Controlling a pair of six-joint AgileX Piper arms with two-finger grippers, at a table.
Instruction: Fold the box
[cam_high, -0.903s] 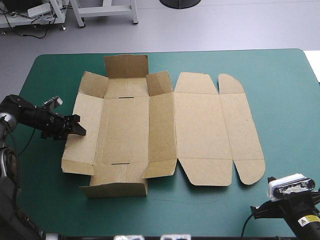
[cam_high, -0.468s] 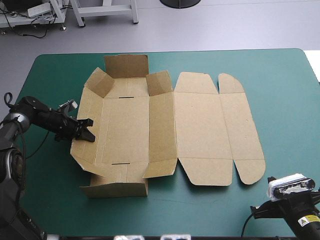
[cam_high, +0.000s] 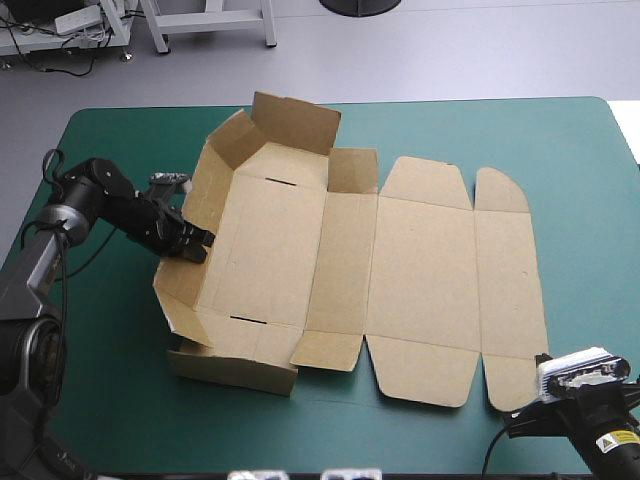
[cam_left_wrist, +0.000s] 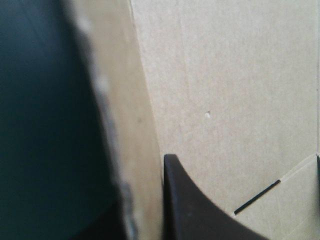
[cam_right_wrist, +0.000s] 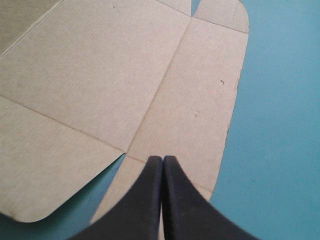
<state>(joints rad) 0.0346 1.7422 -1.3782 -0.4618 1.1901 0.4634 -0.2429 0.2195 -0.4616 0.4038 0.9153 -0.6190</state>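
We are gripping the brown cut-board box with our left gripper: its black fingers are pinching the raised left wall, nearly closed on the board. The box is lying mid-table on the teal-green cover, lid panels flat. Our right gripper is hovering fully closed and empty over the near right corner.

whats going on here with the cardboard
A robot is folding a box from a flat sheet. The left gripper is shut on the left wall, which stands raised; the far wall is up too. The lid panels lie flat on the table. The right gripper is shut and empty, above the sheet's near right corner.
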